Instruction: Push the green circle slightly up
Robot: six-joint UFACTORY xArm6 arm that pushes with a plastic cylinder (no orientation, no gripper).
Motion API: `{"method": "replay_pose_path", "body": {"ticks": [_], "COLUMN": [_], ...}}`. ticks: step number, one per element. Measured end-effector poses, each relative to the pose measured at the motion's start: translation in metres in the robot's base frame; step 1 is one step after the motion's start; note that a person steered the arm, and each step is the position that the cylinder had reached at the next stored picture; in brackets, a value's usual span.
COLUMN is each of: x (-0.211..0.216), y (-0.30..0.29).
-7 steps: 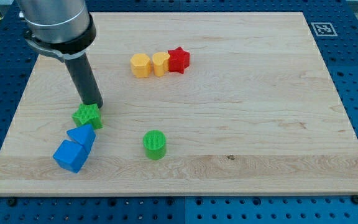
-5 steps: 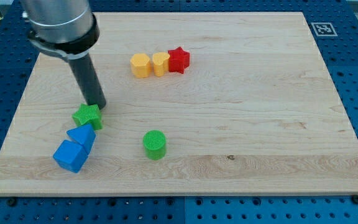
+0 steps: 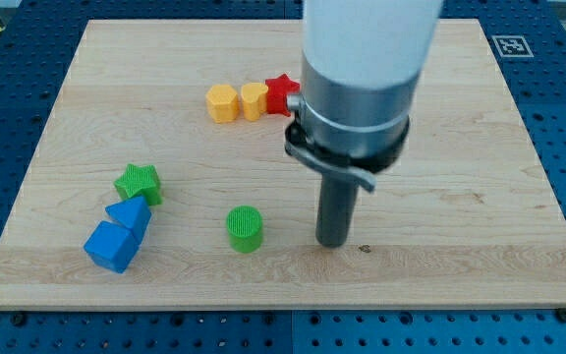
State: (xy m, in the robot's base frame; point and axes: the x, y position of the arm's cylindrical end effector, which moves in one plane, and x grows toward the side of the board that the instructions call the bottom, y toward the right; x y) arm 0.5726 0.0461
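Nearest the view's bottom, my tip (image 3: 332, 242) rests on the wooden board (image 3: 480, 197), to the view's right of the green circle (image 3: 245, 228) and at about the same height in the view, with a clear gap of bare wood between them. There is no gripper on this arm, only the dark rod, so nothing is clasped or released; the tip touches no block.

The green circle, the block to move, stands alone in the lower middle of the board, well apart from everything else. To the view's left of it lie the blue blocks (image 3: 118, 234), two pressed together in a slanting pair, and just above them the green star (image 3: 139, 183), touching the upper blue one.

To do the step well, I judge the tip must first get below the circle, on the side toward the view's bottom edge. It should swing round under the circle without brushing it, since a touch from the right would slide it leftward toward the blue blocks. Once centred beneath it, a short straight stroke toward the view's top should do; an off-centre contact would likely send the round block sideways. The word "slightly" asks for an early stop.

Farther off, near the view's top, two yellow blocks (image 3: 237, 100) and a red star (image 3: 281, 90) sit in a touching row, partly behind the arm (image 3: 362, 69), well clear of the path.
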Motion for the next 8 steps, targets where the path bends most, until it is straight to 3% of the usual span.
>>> {"method": "replay_pose_path", "body": {"ticks": [1,8], "x": [0.025,0.014], "y": [0.0,-0.065]}}
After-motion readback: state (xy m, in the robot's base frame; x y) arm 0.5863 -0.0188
